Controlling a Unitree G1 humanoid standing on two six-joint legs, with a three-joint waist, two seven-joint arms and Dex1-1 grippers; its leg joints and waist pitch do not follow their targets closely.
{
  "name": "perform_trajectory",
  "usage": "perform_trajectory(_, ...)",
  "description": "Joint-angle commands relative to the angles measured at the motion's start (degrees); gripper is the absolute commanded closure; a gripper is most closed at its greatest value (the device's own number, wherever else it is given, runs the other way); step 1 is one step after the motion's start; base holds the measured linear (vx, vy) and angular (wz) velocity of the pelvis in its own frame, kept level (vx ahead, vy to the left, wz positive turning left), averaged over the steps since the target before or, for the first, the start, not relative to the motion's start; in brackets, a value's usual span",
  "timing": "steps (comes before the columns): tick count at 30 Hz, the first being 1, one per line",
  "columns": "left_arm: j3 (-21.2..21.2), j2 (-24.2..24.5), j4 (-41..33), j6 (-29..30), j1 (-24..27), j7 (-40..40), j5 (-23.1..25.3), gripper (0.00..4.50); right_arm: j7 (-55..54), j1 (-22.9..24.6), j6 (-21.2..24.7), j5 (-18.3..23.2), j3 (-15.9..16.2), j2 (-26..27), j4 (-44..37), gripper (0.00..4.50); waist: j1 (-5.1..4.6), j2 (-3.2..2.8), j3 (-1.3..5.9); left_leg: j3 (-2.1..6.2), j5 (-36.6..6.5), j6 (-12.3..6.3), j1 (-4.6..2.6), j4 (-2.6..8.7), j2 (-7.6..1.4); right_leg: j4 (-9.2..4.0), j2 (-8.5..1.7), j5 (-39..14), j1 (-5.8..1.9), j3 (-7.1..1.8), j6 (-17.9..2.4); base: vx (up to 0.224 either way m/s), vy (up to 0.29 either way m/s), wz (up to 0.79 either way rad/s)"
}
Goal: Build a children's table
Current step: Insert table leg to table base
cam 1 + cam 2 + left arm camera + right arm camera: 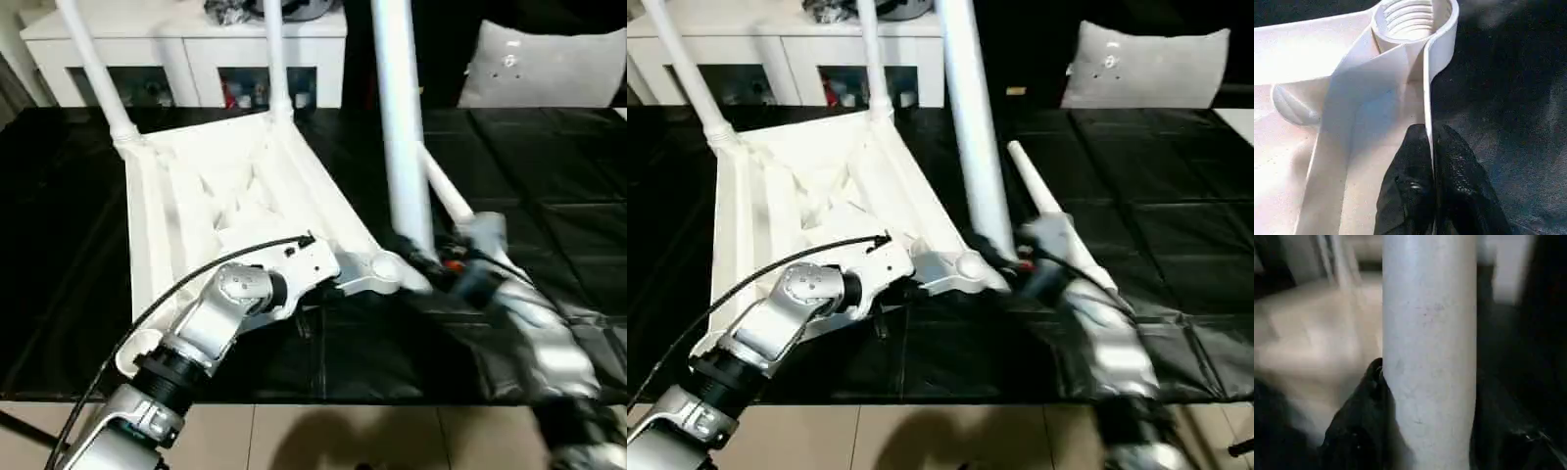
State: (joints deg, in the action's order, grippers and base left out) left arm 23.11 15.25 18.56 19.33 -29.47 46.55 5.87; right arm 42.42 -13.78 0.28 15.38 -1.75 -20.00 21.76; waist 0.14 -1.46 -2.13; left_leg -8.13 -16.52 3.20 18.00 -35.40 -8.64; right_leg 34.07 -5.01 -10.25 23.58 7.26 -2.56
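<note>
Black-covered tabletop (pixel 549 176) w/ table top (pixel 225 196) lying underside up. Left end effector (pixel 1432 161) is clenching its near rim beside open socket (pixel 1413 19). Right end effector (pixel 1425 431) is grasping leg (pixel 402 147), axis near upright, socket lying to its left.
</note>
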Motion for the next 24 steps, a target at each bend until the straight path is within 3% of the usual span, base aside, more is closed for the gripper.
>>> perform_trajectory(1, -2.05, 2.07, 2.54, 1.25, 0.13, -3.34, 2.16, 4.50, 0.36, 1.11, 1.62, -1.13, 1.03, -0.08, 0.11, 2.62, 0.56, 0.49, 2.72, 0.89, 0.80, -8.54, 2.15, 4.03, -3.58, -4.95, -4.75, -17.16, -4.53, -3.97, -10.18, 0.000, 0.000, 0.00)
perform_trajectory(2, -2.07, 2.09, 2.66, 1.20, 0.08, -3.43, 2.12, 4.50, 0.92, 1.92, 1.86, -1.11, 1.26, -0.52, -0.77, 2.62, 0.26, 0.69, 2.72, 1.17, 1.18, -8.57, 2.64, 4.13, -3.52, -4.62, -4.53, -16.97, -4.93, -3.77, -9.59, 0.000, 0.000, 0.00)
perform_trajectory(5, -1.96, 2.28, 2.76, 0.74, 0.09, -3.36, 1.96, 4.50, 0.91, 3.01, 1.81, 0.31, 0.49, -0.39, -2.63, 2.62, 0.06, 0.56, 2.69, 1.03, 1.53, -9.14, 2.34, 4.00, -3.53, -4.96, -4.42, -17.61, -4.43, -3.73, -9.24, 0.000, 0.000, 0.00)
perform_trajectory(6, -1.83, 2.44, 2.46, 0.05, 0.25, -2.49, 1.51, 4.50, -0.22, 2.23, 2.82, 3.75, -1.74, 1.11, -4.23, 2.62, 0.14, 0.32, 2.74, 1.05, 2.02, -9.30, 2.34, 3.96, -3.56, -4.81, -4.40, -16.87, -4.42, -3.77, -9.42, 0.000, 0.000, 0.00)
perform_trajectory(8, -1.47, 2.60, 2.08, -0.25, 0.35, -1.54, 1.22, 4.50, -0.80, 0.90, 3.70, 6.54, -3.34, 2.44, -5.82, 2.62, 0.08, 0.07, 2.87, 1.23, 3.09, -9.61, 2.39, 3.98, -3.78, -4.52, -4.46, -15.00, -4.35, -3.79, -10.12, 0.000, 0.000, 0.00)
perform_trajectory(14, -0.57, 2.91, 1.50, -0.58, 0.48, 0.34, 0.82, 4.50, -1.65, -2.90, 5.42, 13.31, -6.63, 5.15, -11.20, 2.62, 0.29, 0.10, 3.14, 1.13, 7.70, -11.20, 2.27, 3.58, -3.90, -3.51, -4.46, -8.48, -4.24, -3.85, -12.13, 0.000, 0.000, 0.00)
perform_trajectory(17, -0.06, 3.05, 1.25, -1.22, 0.67, 1.26, 0.58, 4.50, -2.22, -4.98, 8.64, 16.89, -7.65, 6.22, -13.90, 2.62, 0.55, 0.08, 3.21, 1.07, 9.28, -11.89, 2.09, 3.51, -4.00, -3.21, -4.45, -6.74, -4.20, -3.93, -12.64, 0.000, 0.000, 0.00)
perform_trajectory(21, 0.49, 3.21, 0.85, -2.50, 0.69, 2.44, 0.34, 4.50, -2.93, -7.35, 8.43, 14.96, -6.37, 7.24, -11.56, 2.62, 0.87, -0.10, 3.23, 0.90, 9.68, -11.38, 1.88, 3.44, -3.99, -3.13, -4.51, -6.87, -3.95, -3.91, -13.00, 0.000, 0.000, 0.00)
perform_trajectory(24, 0.47, 3.07, 0.96, -2.65, 0.39, 2.47, 0.28, 4.50, -2.38, -9.04, 4.03, 9.85, -3.40, 8.75, -4.48, 2.62, 0.87, -0.20, 3.28, 0.87, 9.02, -9.65, 1.98, 3.49, -3.85, -3.04, -4.55, -6.73, -4.12, -3.94, -13.51, 0.000, 0.000, 0.00)
